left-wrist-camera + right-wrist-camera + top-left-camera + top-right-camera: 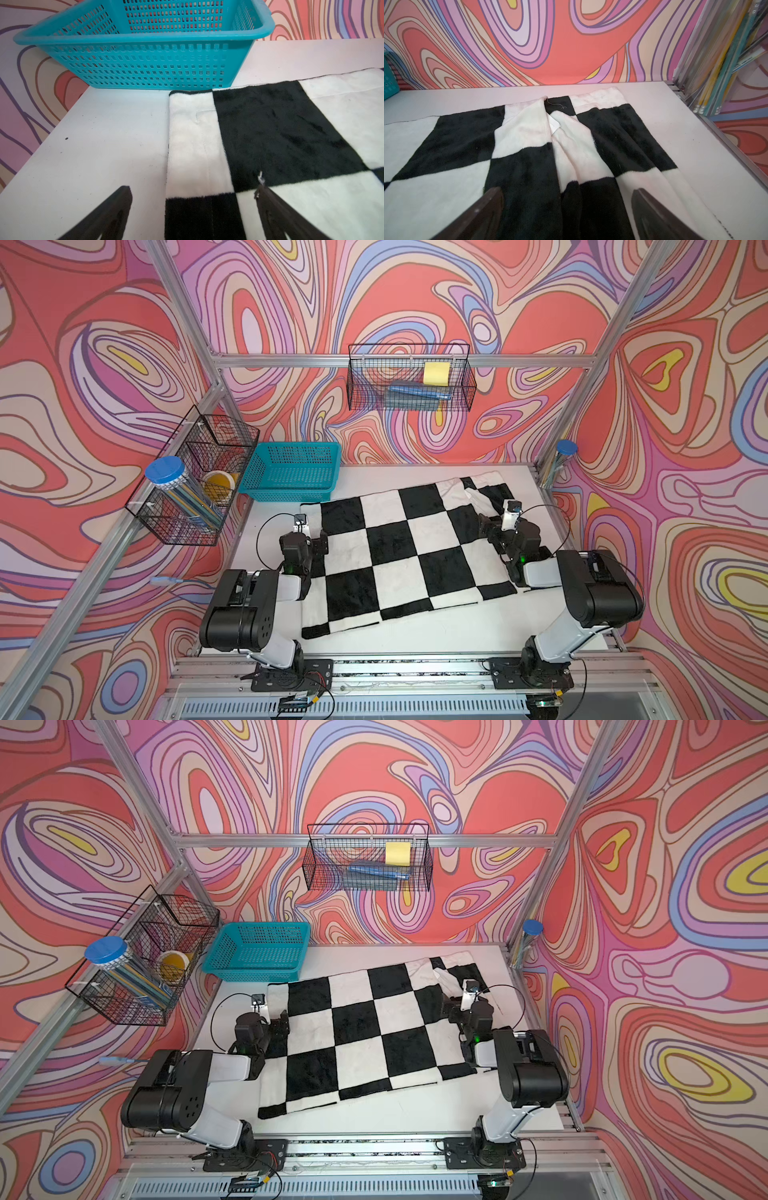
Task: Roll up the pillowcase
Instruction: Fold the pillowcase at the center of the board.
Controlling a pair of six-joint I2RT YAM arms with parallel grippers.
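The pillowcase (407, 547) is lying unrolled on the table (415, 637)
I am seeing its plush black-and-white checkerboard surface lying spread out flat, not yet rolled, and sitting a little turned against the table edges. Its far right corner is bunching into soft folds, where a small white label (554, 124) is showing; the rest is lying smooth.

Black-and-white checked pillowcase (399, 547), teal basket (291, 472), white table (415, 635), swirly red-pink-purple walls (415, 294).
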